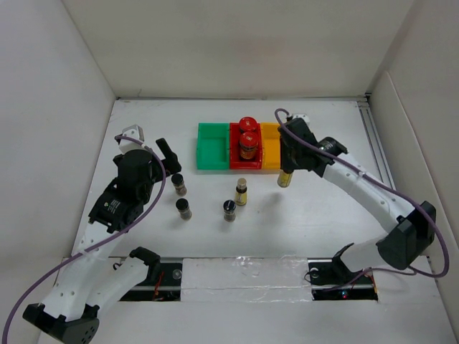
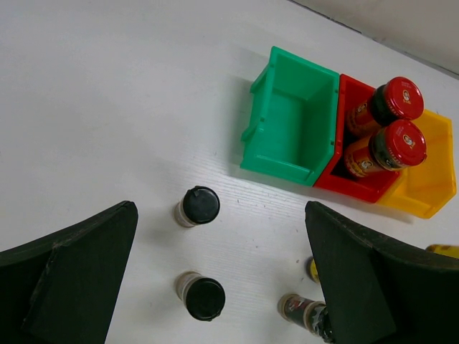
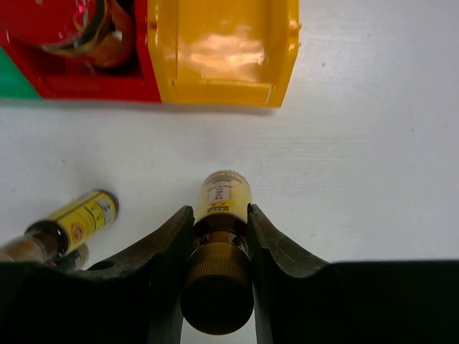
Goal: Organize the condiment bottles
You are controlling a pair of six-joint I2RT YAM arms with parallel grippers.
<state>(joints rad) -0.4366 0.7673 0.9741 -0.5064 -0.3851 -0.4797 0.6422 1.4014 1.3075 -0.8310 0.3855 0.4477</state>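
Right claw (image 3: 219, 215): clamped on yellow bottle (image 3: 224, 193), near yellow bin (image 3: 222, 50).
Left claw (image 2: 220, 209): released, over black-capped bottles (image 2: 199, 206) on surface (image 2: 107, 86).
Red bin (image 2: 355, 188): two jars (image 2: 387, 147) inside.

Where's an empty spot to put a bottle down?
The green plastic bin and yellow plastic bin are both empty. The white table is bare behind the bins. It's crowded in the red plastic bin, with two red-capped jars, and among loose bottles in front.
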